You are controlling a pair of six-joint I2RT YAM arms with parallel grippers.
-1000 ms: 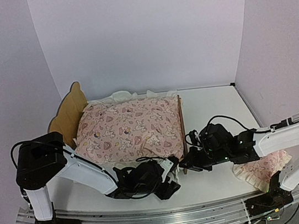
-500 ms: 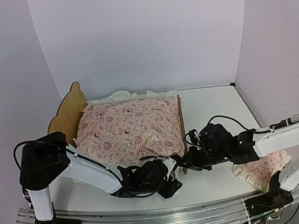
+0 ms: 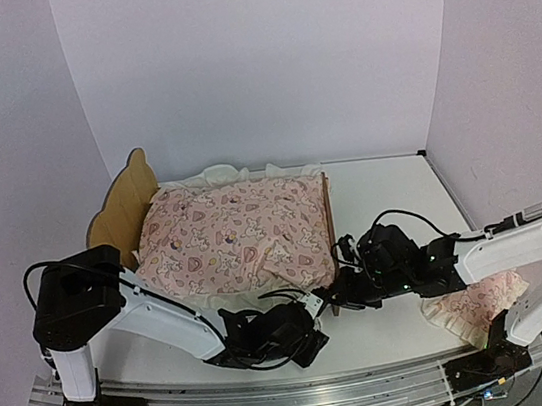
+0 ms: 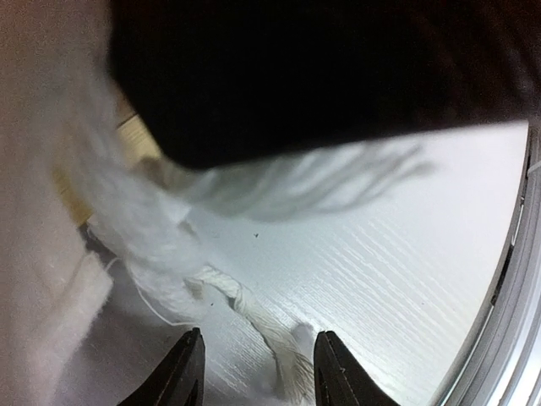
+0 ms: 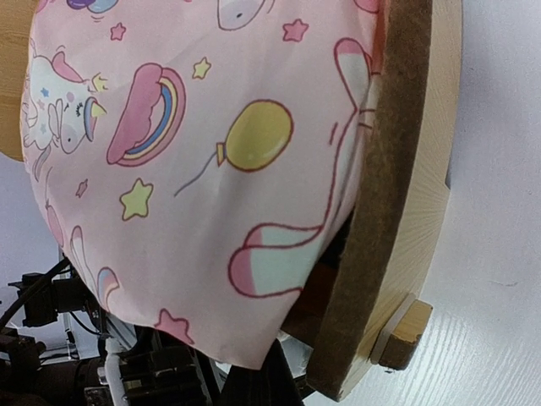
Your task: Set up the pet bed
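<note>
The pet bed [image 3: 123, 212] stands at the left with its plywood bear-ear headboard up. The pink printed cover [image 3: 235, 230] lies over it. My left gripper [image 3: 311, 343] is low on the table in front of the bed's near right corner. In the left wrist view it [image 4: 260, 381] is open and empty, with a knotted white tie cord [image 4: 250, 306] of the cover lying between its fingers. My right gripper [image 3: 337, 298] is at the bed's near foot corner. In the right wrist view it [image 5: 254, 376] is shut on the cover's [image 5: 211, 152] hanging edge, beside the plywood footboard [image 5: 410, 169].
The small pink ruffled pillow [image 3: 479, 303] lies on the table under my right arm. The aluminium base rail [image 3: 279, 400] runs along the near edge. White walls close the back and sides. The table [image 3: 381, 198] is white.
My left gripper has slid slightly nearer along the table, below the bed's corner. My right gripper has barely moved at the bed's foot corner.
</note>
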